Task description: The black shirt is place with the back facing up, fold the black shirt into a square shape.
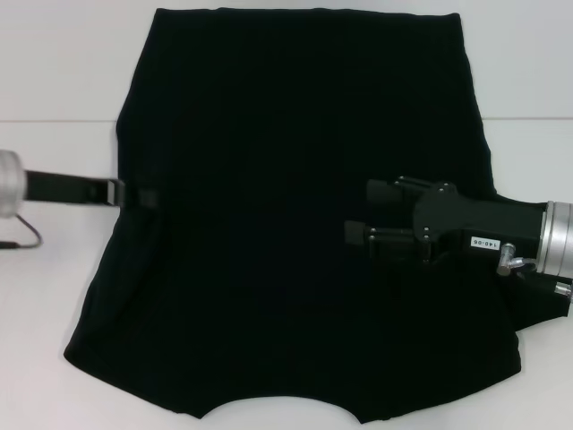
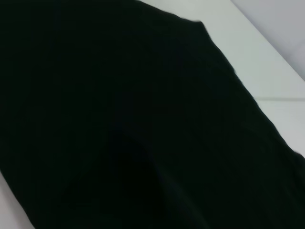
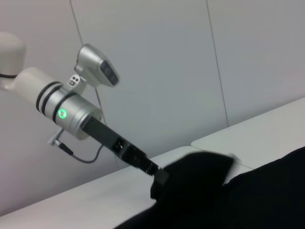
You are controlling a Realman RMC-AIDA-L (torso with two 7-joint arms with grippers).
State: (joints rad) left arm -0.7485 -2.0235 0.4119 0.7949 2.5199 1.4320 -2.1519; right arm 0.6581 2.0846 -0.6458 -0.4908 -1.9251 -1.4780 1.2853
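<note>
White table (image 1: pixel 54 81) and pale wall panels are forming the setting, the table carrying the black shirt (image 1: pixel 269 179) spread flat across its middle.

Left tool (image 1: pixel 125 193): this tool is reaching in from the robot's left and meeting the shirt's left edge about halfway along its length. In the right wrist view the left tool (image 3: pixel 159 177) is ending in a raised bunch of black cloth, so it is judged to be clamped on the shirt's left sleeve, with the cloth lifting clear of the table at that point.

Right tool (image 1: pixel 358 233): this tool is lying over the right half of the shirt, pointing inward toward the centre. Its fingers are apart.

Shirt: the garment is lying with its long axis running away from the robot, straight hem far, curved neckline edge nearest the robot. No lettering is showing, so the back is facing up. The left sleeve appears to be turning in, the right one still sticking out; this is a judgement from the outline. The left wrist view is showing the black shirt (image 2: pixel 119 119) filling most of the picture.

Governing relation: the body of the shirt is lying to the right of the left tool, across the long axis, so the held sleeve would need carrying rightward toward the centre line. The left arm is the nearer one to that sleeve.
</note>
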